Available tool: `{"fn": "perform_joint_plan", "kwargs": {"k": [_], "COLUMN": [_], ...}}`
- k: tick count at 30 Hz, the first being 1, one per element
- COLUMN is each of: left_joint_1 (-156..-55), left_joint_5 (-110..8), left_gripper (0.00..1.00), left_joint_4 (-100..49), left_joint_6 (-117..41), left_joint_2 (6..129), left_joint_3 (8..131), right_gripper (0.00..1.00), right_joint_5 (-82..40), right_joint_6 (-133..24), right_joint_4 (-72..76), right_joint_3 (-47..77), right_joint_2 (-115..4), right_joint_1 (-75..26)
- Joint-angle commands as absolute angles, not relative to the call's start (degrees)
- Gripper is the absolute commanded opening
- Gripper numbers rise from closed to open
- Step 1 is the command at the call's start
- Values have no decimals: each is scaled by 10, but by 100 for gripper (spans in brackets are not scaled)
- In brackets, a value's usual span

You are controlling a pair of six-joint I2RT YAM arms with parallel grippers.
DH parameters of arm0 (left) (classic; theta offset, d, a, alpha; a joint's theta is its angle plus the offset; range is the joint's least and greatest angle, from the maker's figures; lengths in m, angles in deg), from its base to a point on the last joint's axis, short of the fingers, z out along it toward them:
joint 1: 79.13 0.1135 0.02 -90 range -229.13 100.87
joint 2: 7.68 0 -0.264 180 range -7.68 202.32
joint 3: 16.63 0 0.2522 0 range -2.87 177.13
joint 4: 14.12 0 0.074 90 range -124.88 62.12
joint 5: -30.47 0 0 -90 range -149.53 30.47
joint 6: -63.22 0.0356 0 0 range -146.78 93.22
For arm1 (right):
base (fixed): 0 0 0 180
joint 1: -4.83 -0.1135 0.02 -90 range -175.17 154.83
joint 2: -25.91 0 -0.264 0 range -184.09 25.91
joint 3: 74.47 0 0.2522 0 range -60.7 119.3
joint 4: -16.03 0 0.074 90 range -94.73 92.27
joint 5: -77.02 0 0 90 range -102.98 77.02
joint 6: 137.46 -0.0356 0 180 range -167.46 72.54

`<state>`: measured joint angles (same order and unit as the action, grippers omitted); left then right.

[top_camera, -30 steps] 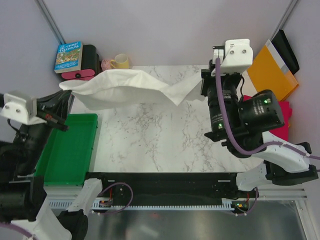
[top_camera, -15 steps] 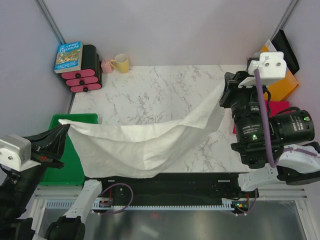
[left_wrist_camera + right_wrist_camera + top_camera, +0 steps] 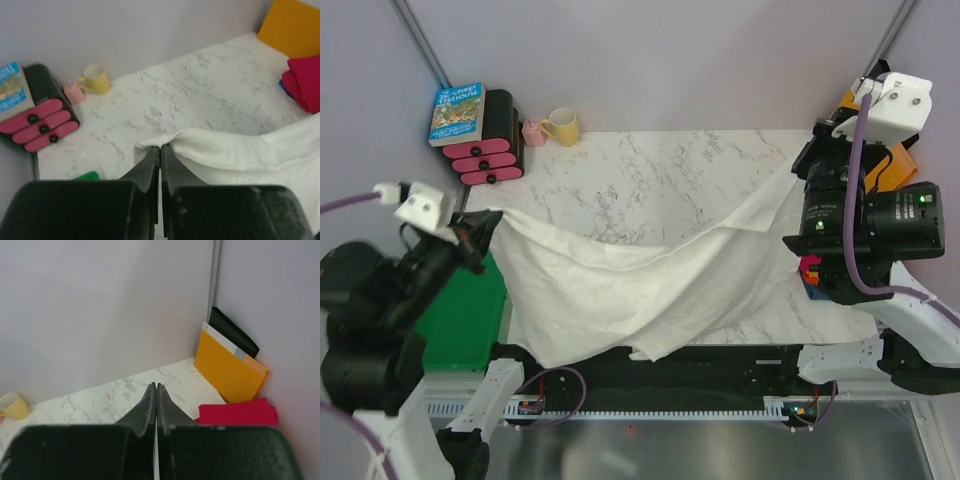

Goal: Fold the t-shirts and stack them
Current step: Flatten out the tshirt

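**Shirt slung between both arms over marble**

Marble table [image 3: 650, 165] fills the middle of the cell, with pale walls closing in behind and on both sides. The far-left corner is busy: a book [image 3: 458, 112] sits on a black-and-pink stand [image 3: 485, 155], with a yellow mug [image 3: 562, 126] just beside it. A green tray [image 3: 460, 310] hugs the table's left edge, partly under the left arm. In the far-right corner an orange envelope [image 3: 227, 367] leans on the wall with a black folder [image 3: 232, 332] behind it. A folded red shirt [image 3: 237, 412] lies flat in front of them.

The white shirt [image 3: 640, 290] hangs in a long sag from one gripper to the other. Its belly lies wrinkled across the near half of the table. Its lower hem spills over the near edge onto the black rail.

The left gripper [image 3: 160, 149] is up at the table's left edge, above the tray's far corner. Its fingers are pressed together, pinching a fold of the white shirt's edge. The right gripper [image 3: 156, 389] is at the right edge, its fingers also pressed tight with a thin white sliver between them. From above, the shirt's right corner climbs straight up to it.

The far half of the marble shows uncovered, from the mug across to the envelope. The red shirt lies close under the right arm.
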<state>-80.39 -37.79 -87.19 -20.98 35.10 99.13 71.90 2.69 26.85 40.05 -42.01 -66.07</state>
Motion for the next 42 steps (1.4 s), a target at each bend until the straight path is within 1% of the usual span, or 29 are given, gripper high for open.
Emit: {"fn": "perform_joint_plan", "kwargs": {"k": [1, 2, 3, 4, 5, 6, 8, 9, 16, 22, 26, 28, 32, 35, 38, 40, 42], "left_joint_1": [-805, -805, -805, -805, -805, -805, -805, -805, -804, -803, -803, -803, -803, -803, -803, -803, -803], "left_joint_5": [-357, -354, -354, -354, -354, -357, -362, -367, -398, -415, -419, -413, -407, -411, -408, -411, -426], "left_gripper": [2, 2, 2, 2, 2, 2, 2, 2, 2, 2, 2, 2, 2, 2, 2, 2, 2], "left_joint_4": [-758, -740, -704, -689, -676, -653, -631, -621, -530, -478, -472, -485, -506, -515, -519, -526, -534], "left_joint_6": [-196, -198, -203, -210, -212, -214, -218, -219, -216, -210, -218, -231, -246, -236, -226, -219, -219], "left_joint_2": [429, 437, 456, 465, 476, 489, 524, 536, 643, 715, 718, 696, 644, 621, 610, 611, 630], "left_joint_3": [851, 835, 821, 805, 800, 798, 792, 790, 767, 775, 794, 805, 809, 797, 783, 785, 803], "right_gripper": [0, 0, 0, 0, 0, 0, 0, 0, 0, 0, 0, 0, 0, 0, 0, 0, 0], "right_joint_5": [643, 617, 573, 484, 433, 405, 341, 331, 309, 292, 285, 308, 341, 347, 317, 253, 185], "right_joint_6": [-135, -271, -339, -411, -493, -515, -535, -544, -555, -560, -560, -543, -442, -414, -417, -440, -492], "right_joint_4": [72, -2, -152, -211, -251, -274, -273, -263, -218, -201, -205, -199, -149, -103, -99, -105, -145], "right_joint_3": [430, 441, 475, 488, 494, 480, 464, 453, 473, 523, 524, 508, 450, 397, 365, 363, 391], "right_joint_2": [-443, -454, -468, -496, -508, -519, -546, -557, -717, -795, -785, -757, -700, -672, -665, -663, -678], "right_joint_1": [-560, -496, -451, -406, -315, -284, -221, -210, -162, -142, -146, -156, -193, -183, -170, -149, -120]}}
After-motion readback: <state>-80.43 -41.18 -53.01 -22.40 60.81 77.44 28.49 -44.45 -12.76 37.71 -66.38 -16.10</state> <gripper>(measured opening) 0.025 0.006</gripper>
